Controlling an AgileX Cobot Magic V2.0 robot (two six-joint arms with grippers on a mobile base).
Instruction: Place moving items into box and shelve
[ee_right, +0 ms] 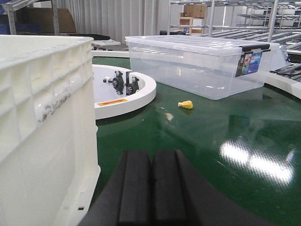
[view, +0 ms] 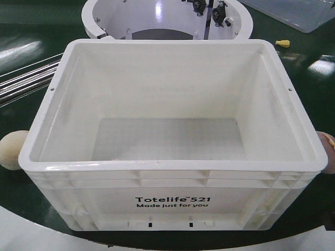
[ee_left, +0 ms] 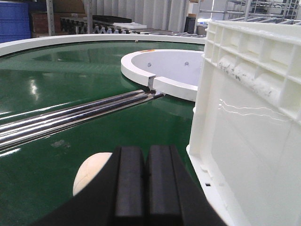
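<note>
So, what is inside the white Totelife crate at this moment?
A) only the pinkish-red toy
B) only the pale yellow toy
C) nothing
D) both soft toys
C: in the front view the white Totelife crate has a bare floor. The pale yellow toy sits outside its left wall and the pinkish-red toy peeks out past its right wall, both on the green table.
</note>
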